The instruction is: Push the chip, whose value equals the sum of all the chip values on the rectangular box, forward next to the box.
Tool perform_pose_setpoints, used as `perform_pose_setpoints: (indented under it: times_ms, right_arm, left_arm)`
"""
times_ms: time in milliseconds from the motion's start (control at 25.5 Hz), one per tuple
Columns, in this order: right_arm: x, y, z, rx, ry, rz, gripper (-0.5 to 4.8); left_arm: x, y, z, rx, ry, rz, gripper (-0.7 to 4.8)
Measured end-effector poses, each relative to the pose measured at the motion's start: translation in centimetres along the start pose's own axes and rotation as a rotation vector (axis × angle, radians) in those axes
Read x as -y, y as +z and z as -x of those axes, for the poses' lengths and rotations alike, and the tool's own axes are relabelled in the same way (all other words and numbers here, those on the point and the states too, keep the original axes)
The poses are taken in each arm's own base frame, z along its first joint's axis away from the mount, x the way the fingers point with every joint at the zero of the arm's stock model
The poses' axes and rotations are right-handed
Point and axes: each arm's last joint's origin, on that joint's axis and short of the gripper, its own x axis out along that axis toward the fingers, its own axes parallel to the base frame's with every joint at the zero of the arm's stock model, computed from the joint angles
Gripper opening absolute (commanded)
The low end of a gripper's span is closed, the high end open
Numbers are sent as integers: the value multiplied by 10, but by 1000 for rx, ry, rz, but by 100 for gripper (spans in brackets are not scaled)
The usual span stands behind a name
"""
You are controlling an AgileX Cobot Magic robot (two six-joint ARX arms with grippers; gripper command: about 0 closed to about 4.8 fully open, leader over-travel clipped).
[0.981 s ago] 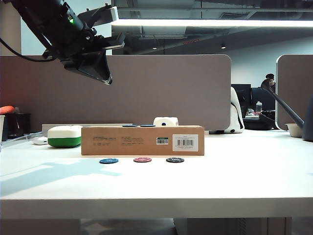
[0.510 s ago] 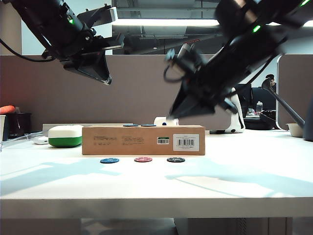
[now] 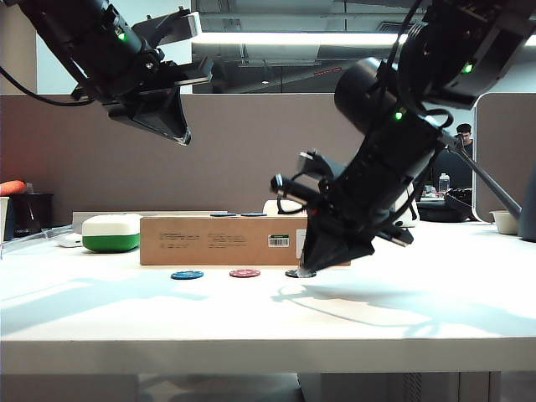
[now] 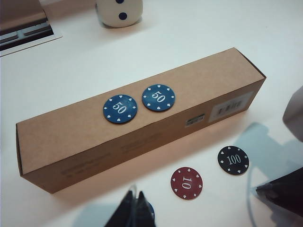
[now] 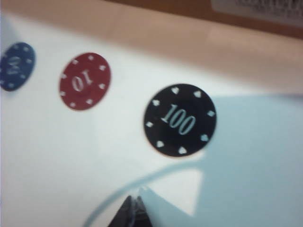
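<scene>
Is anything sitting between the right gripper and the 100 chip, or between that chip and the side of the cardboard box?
Nothing visible. The right gripper hangs just short of the black 100 chip with bare table between them, and only bare table lies between the chip and the cardboard box. The red 10 chip sits off to the side.

Black 100 chip flat on the table, lower right of frame, just off the long brown cardboard box running diagonally across the middle.
</scene>
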Motion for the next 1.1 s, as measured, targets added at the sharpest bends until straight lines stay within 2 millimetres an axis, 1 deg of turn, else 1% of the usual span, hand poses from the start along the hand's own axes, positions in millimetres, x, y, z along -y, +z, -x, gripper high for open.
perform_pose_setpoints:
  times_ms: [79,353,628,1099]
  right_arm:
    - [2,-2,-4,-6,-17,-2,-5]
    - [3,1,-11,37,-51,5,-5]
    - [6,5,-21,114,-105,15,-5]
    - [9,7,-31,206,-132,23,-5]
  left_arm:
    - [0,0,0,0,0,0,-5]
    - [0,0,0,0,0,0,-5]
    - [0,0,0,0,0,0,-5]
    - [0,0,0,1,0,0,-5]
